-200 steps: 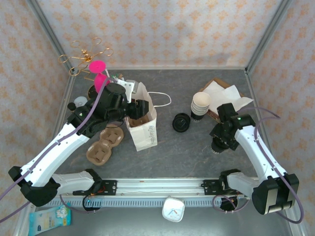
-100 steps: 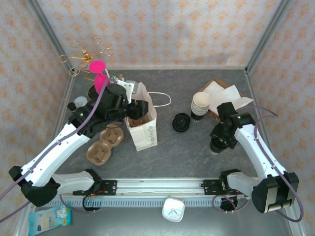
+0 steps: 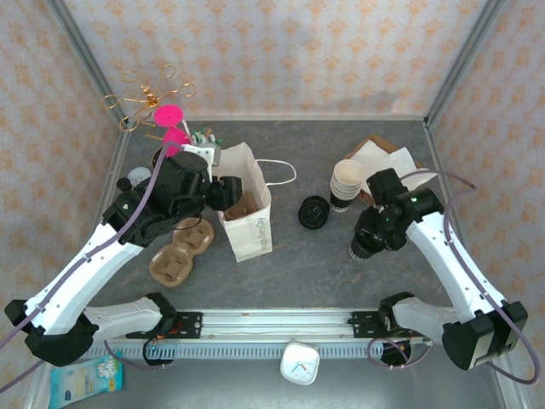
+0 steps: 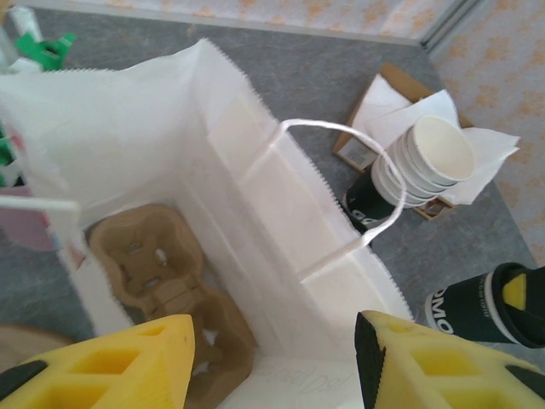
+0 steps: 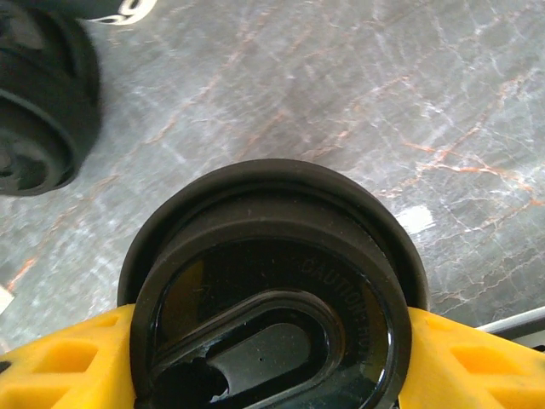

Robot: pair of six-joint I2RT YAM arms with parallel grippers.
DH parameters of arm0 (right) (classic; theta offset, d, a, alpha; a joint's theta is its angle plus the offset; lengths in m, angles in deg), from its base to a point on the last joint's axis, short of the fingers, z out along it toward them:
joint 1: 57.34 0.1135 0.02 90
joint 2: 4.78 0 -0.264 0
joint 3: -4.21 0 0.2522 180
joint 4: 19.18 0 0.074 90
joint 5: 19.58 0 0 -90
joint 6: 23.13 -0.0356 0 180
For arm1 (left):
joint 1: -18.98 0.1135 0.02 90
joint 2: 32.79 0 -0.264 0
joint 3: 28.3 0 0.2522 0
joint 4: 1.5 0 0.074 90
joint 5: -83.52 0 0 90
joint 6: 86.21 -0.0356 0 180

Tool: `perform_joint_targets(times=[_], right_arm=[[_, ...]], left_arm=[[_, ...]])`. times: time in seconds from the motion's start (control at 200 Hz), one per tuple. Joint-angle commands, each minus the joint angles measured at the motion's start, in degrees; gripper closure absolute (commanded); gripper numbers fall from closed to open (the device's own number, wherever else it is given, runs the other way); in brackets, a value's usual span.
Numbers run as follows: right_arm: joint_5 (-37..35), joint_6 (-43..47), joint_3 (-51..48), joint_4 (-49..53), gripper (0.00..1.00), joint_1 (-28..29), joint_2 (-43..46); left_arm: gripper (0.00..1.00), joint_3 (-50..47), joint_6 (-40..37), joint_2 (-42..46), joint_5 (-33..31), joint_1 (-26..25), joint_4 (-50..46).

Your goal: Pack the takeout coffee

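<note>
right gripper (image 3: 364, 243) pointing down, clasping takeout coffee (image 5: 272, 290)

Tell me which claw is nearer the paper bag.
Left. The left claw hangs over the open paper bag; the right claw, gripping the takeout coffee, is far off to its right.

On the black lid (image 5: 281, 341) of the takeout coffee cup (image 4: 464, 311) you can read raised letters along its rim: "CAUTION", then letters too faint to make out. The cup's dark side bears large white letters; "MO" shows. The white paper bag (image 3: 247, 209), left of the table's middle, carries dark print too small to read.
</note>
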Motion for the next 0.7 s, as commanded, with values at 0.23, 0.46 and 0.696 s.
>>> perform_joint_targets(times=[0.23, 0.46, 0.696], right_arm=[[1.6, -1.8, 9.3, 2.8, 0.38, 10.9, -3.9], [0.1, -1.2, 15.2, 2.7, 0.37, 16.5, -8.3], [-0.4, -0.3, 21.2, 2.8, 0.37, 21.4, -11.5]], left_arm=[[0.42, 3.0, 11.6, 3.0, -5.7, -0.3, -13.8], [0.38, -1.8, 14.5, 2.7, -1.2, -0.3, -10.1], [0.38, -4.8, 15.2, -0.3, -2.1, -0.3, -10.0]])
